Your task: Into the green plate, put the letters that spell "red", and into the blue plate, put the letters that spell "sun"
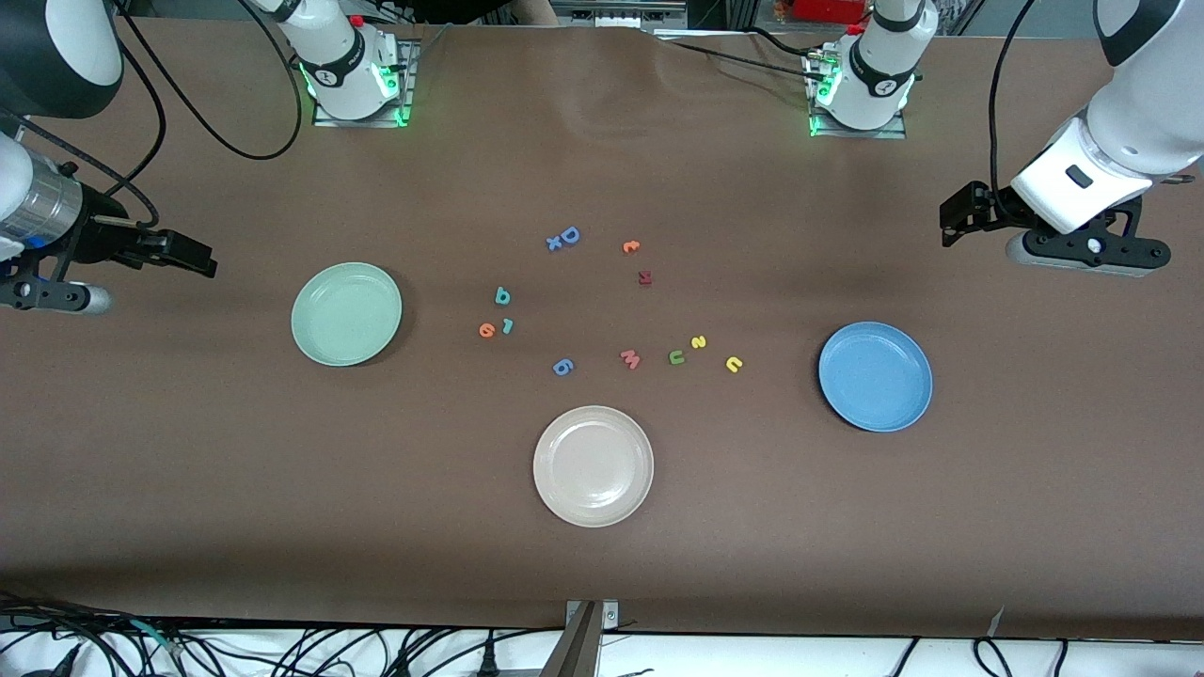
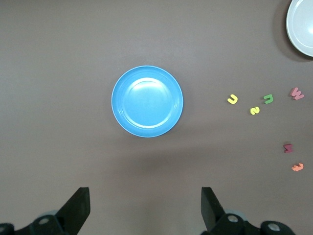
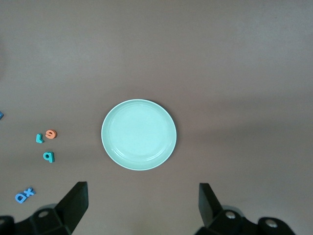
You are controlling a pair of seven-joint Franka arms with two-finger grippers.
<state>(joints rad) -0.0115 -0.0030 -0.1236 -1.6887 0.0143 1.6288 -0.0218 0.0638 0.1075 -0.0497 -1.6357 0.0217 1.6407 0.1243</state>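
While both arms wait at the ends of the tabletop (image 1: 188, 527), nothing is held; the left hand (image 2: 144, 208) hangs with its fingers spread wide over bare brown surface toward the left arm's end, just by the blue plate (image 1: 876, 376), and the right hand (image 3: 142, 208) hangs the same way, fingers spread, over the right arm's end near the green plate (image 1: 346, 313).

Both plates lie flat with nothing in them; a beige plate (image 1: 594, 465) sits between them and nearer the front camera.

The letters are scattered in the middle of the tabletop; the teal d (image 1: 503, 297) lies toward the green plate, and just nearer the camera the orange e (image 1: 486, 330) and the thin teal r (image 1: 508, 326) lie side by side, almost touching.

Toward the blue plate, the green u (image 1: 676, 357), the yellow s (image 1: 699, 342) and the yellow n (image 1: 734, 364) form a loose row, each a little apart from the next.

Other pieces lie among them: a pink M (image 1: 629, 358) beside the green u, a blue 6 (image 1: 562, 367) above the beige plate, a larger blue D (image 1: 567, 236) with a small blue x touching it, an orange piece (image 1: 631, 247) and a dark red piece (image 1: 644, 277) farther from the camera.
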